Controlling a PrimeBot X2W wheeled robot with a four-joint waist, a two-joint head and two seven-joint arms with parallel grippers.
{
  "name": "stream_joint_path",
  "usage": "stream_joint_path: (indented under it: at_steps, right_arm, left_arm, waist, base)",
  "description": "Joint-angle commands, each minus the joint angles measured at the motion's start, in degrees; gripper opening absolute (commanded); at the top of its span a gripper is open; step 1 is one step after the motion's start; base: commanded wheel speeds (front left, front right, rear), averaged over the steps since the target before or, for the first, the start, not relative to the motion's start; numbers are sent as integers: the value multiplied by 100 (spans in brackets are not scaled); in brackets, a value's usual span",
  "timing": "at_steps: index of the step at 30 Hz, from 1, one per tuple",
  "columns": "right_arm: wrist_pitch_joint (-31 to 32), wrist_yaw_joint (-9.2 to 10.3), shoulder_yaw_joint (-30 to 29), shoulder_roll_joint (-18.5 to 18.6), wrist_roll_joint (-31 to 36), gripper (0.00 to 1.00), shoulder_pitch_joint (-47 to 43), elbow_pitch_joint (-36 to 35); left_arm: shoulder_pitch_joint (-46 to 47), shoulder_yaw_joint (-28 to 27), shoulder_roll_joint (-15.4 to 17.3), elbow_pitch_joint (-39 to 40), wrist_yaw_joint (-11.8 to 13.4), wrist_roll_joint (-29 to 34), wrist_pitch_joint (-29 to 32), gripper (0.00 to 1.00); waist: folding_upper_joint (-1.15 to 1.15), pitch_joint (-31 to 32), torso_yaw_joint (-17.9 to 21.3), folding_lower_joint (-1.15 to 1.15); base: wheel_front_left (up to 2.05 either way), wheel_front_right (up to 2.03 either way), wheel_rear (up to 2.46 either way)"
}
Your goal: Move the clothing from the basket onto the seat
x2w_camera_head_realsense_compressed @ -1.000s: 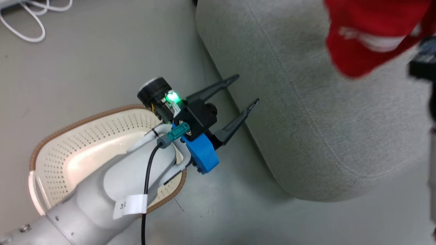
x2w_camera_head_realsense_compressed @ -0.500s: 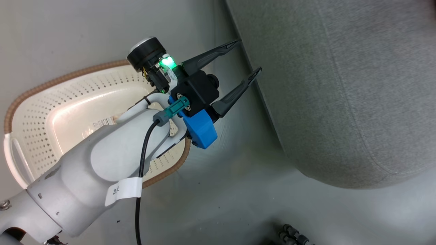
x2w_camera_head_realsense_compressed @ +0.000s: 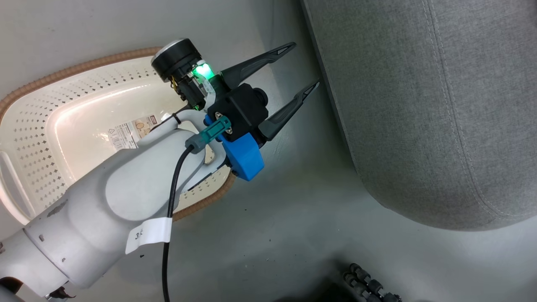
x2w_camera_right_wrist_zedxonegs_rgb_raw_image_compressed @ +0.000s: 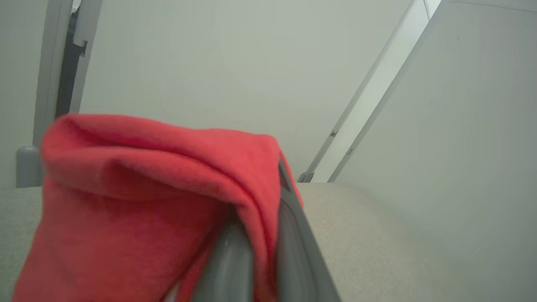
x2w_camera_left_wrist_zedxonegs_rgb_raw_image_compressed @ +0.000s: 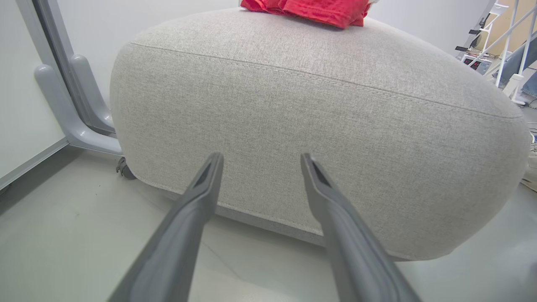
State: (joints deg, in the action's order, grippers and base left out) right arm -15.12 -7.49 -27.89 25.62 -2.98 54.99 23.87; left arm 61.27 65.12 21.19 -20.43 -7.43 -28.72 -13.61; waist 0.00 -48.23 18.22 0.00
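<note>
Two long dark fingers of the left gripper (x2w_camera_head_realsense_compressed: pixel 304 65) stand spread wide in the head view with nothing between them. They point up and to the right over the grey floor (x2w_camera_head_realsense_compressed: pixel 272 235), in the gap between the basket (x2w_camera_head_realsense_compressed: pixel 25 138) and the seat (x2w_camera_head_realsense_compressed: pixel 419 105). The lower fingertip comes close to the seat's edge, but I cannot tell whether it touches. The pale left forearm (x2w_camera_head_realsense_compressed: pixel 126 197) crosses the basket's near right corner with a black cable (x2w_camera_head_realsense_compressed: pixel 170 226) running along it, a blue block (x2w_camera_head_realsense_compressed: pixel 243 155) at the wrist and a green light (x2w_camera_head_realsense_compressed: pixel 203 72) glowing there. The basket lies at the left, with a label sticker (x2w_camera_head_realsense_compressed: pixel 130 132) plain on its pale base. In the left wrist view those fingers, well apart, frame the seat's rounded side above its lower seam. The clothing (x2w_camera_left_wrist_zedxonegs_rgb_raw_image_compressed: pixel 319 10) lies red and bunched on top of the seat at its far edge. A grey frame leg (x2w_camera_left_wrist_zedxonegs_rgb_raw_image_compressed: pixel 71 105) rises at the left, and a small dark caster (x2w_camera_left_wrist_zedxonegs_rgb_raw_image_compressed: pixel 123 170) sits beside it under the seat. In the right wrist view the right gripper (x2w_camera_right_wrist_zedxonegs_rgb_raw_image_compressed: pixel 260 218) has its fingers pressed together on a fold of red clothing, which drapes over them and hides most of one finger. The grey seat top stretches just behind and below, and I cannot tell whether the cloth rests on it.
</note>
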Motion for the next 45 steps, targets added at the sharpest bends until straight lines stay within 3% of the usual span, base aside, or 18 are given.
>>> stream_joint_path:
  at_steps: [1,12,14,15,30,45]
  right_arm:
    - [-5,-1,-64,-108,27,0,-124,93]
    - [-4,-1,-236,-464,39,0,-522,582]
    - [-4,-1,-241,-499,14,79,-623,595]
    - [-5,-1,-264,-515,-26,100,-665,573]
    - [-4,-1,259,-867,-113,100,-2477,-420]
    - [-5,-1,1574,-1169,-257,100,-3378,-1552]
  left_arm:
    - [124,-9,35,24,-7,28,20,100]
    - [202,-2,78,24,31,-7,11,100]
    - [154,5,69,-1,39,-24,-6,100]
    - [132,11,60,-16,41,-33,-15,100]
    - [-586,-370,-192,-168,149,-211,-165,100]
    - [-2510,-2740,-577,347,392,373,-166,100]
  waist:
    - [0,-33,-7,0]
    - [0,-72,-27,0]
    - [0,-11,-11,0]
    - [0,24,-8,0]
    - [0,1269,-31,0]
    - [0,2904,-697,0]
  base:
    - [0,0,0]
    - [0,0,0]
    - [0,0,0]
    - [0,0,0]
    - [0,0,0]
    - [0,0,0]
